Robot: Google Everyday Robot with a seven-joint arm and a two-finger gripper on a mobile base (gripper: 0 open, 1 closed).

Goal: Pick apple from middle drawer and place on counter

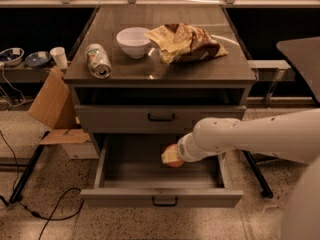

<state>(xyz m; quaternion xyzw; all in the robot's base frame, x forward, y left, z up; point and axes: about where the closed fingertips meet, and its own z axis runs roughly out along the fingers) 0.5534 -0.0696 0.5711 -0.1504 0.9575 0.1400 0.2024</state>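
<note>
The middle drawer (160, 197) is pulled open below the closed upper drawer front (161, 118). The apple (176, 162), red-orange, shows in the drawer's middle, partly hidden by my gripper (168, 157). The gripper is at the end of my white arm (235, 136), which reaches into the drawer from the right, right at the apple. The counter (165, 70) is the dark glossy top of the cabinet.
On the counter are a white bowl (133, 41), a can lying on its side (97, 60) and a crumpled chip bag (187, 43). A cardboard box (52, 104) leans at the cabinet's left. A cable (45, 209) lies on the floor. A dark table (300, 54) stands at right.
</note>
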